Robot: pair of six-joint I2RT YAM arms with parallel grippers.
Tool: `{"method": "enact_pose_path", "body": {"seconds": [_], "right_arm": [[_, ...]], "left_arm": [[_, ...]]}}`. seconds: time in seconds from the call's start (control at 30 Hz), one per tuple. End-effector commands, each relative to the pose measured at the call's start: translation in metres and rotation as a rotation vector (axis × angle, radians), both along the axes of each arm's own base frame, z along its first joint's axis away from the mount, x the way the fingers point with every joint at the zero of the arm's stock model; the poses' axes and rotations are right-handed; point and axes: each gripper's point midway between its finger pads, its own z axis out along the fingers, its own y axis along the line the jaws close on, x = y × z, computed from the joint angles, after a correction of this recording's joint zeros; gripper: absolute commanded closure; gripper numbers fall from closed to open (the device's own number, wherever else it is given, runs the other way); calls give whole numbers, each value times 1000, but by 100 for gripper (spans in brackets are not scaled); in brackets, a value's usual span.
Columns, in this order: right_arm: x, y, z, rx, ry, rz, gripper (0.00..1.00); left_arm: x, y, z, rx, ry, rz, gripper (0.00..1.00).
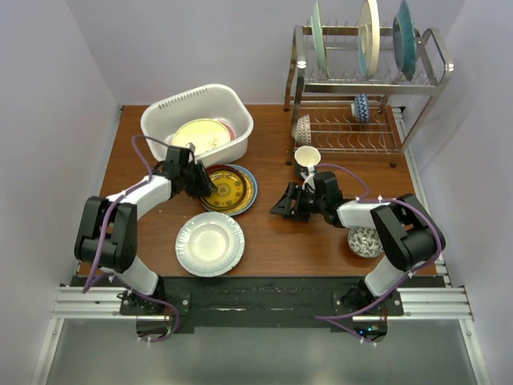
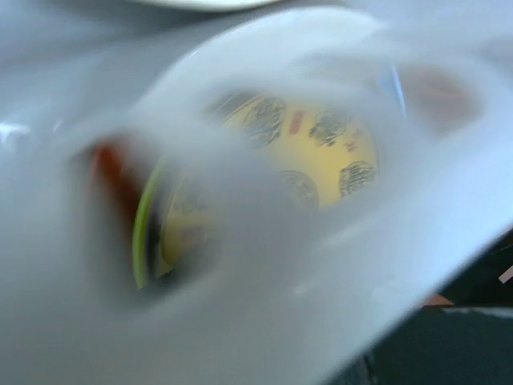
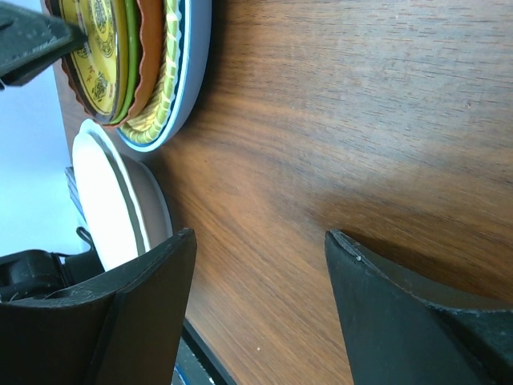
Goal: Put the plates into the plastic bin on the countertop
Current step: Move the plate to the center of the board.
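- Logging the worktop (image 1: 276,241): dark reddish-brown wood with a visible grain, carrying every item below.
- Plastic bin (image 1: 160,120): a white tub at the far left of the worktop. I see a yellow plate (image 1: 200,135) lying inside it, with the edge of a reddish plate (image 1: 228,128) beside that.
- Plate stack (image 1: 240,188): on the worktop just in front of the bin, outside it. Top down, I count a yellow patterned plate (image 3: 96,32), a lime plate (image 3: 128,64), a red-brown plate (image 3: 151,40), a yellow scalloped plate (image 3: 164,88) and a light blue plate (image 3: 192,56).
- White plate (image 1: 210,243): alone on the worktop, near the stack, on the side of the arm bases.
- Left fingers (image 1: 200,180): at the stack's left rim, over the top yellow plate's edge. My left wrist view is blurred by something white close to the lens, so I cannot tell whether they are open or closed.
- Right fingers (image 3: 385,313): spread wide over bare wood to the right of the stack, holding nothing.
- Dish rack (image 1: 417,80): steel wire, far right corner. Three upright plates (image 1: 369,36) stand on its upper tier, and a small patterned bowl (image 1: 361,107) sits lower.
- Cream cup (image 1: 307,156): on the worktop, just beyond the right arm.
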Motion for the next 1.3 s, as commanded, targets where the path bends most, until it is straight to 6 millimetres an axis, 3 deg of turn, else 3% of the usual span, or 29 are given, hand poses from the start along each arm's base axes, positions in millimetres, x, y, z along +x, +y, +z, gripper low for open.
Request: {"method": "enact_pose_path", "body": {"seconds": [0.0,0.17,0.4,0.77,0.9,1.03,1.13,1.27], "right_arm": [[-19,-16,-29,-114,115,-25,30],[-12,-11,-12,-91,89,-27,30],[7,-2,20,-61,34,-25,30],[15,2,39,-45,3,-27,30],[15,2,40,-42,3,-27,30],[15,1,39,-50,2,-33,30],[14,-1,39,-60,0,-39,30],[15,-4,46,-65,-20,-49,30]], "left_arm": [[11,-14,-6,48,-2,-66,65],[-3,-36,-25,56,52,-140,67],[-37,-75,-58,75,144,-258,69],[-82,-130,-84,63,217,-382,70],[-89,-140,-85,56,221,-395,71],[-86,-144,-73,42,201,-393,71],[-81,-145,-56,44,172,-384,71],[-66,-148,-18,38,81,-371,70]]}}
